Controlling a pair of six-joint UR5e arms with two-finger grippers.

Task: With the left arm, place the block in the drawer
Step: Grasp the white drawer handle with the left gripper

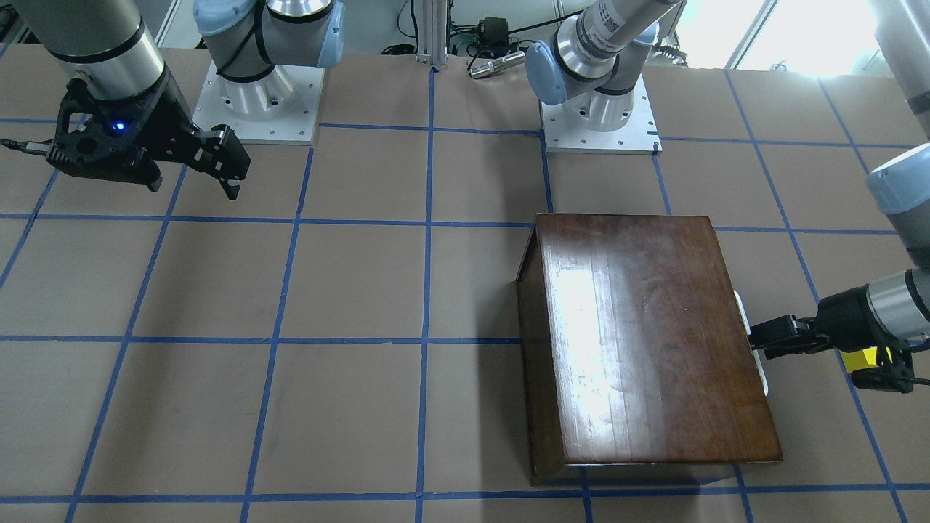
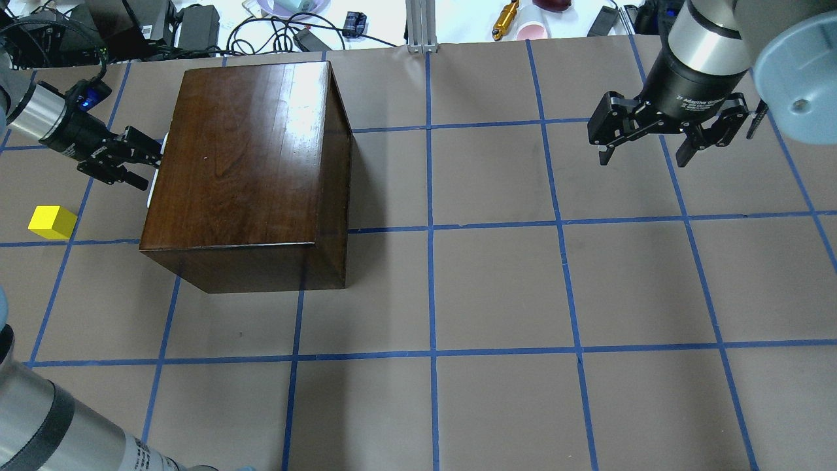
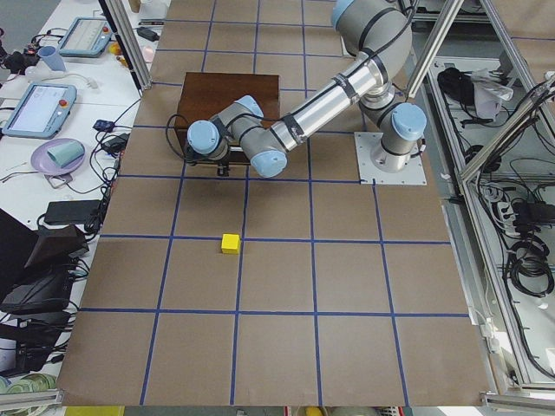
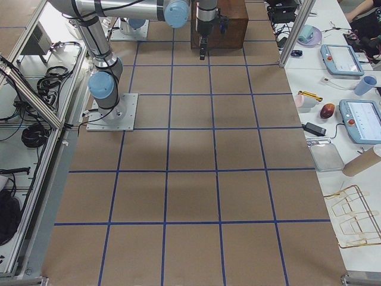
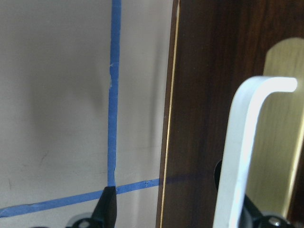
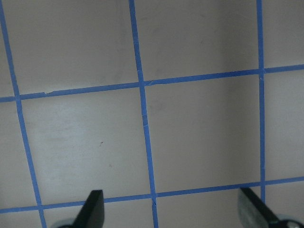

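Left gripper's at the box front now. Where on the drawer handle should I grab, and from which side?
Take the handle by its straight pale bar, about mid-length, coming in level and square to the drawer front. The bar stands off a brass plate, which seems to leave room behind it, and the open left gripper has one finger on either side of it.

**A:** Work surface?

**B:** Flat brown table top, ruled into squares by blue tape lines.

**A:** Around it?

**B:** A silver aluminium frame post stands at the far edge, with tangled black cables beside it. A white side bench holds two grey-framed touch-screen tablets. A lilac bowl sits on the same bench.

**A:** Light?

**B:** Bright white glare beyond the table's edge. Otherwise the light is even, with soft shadows.
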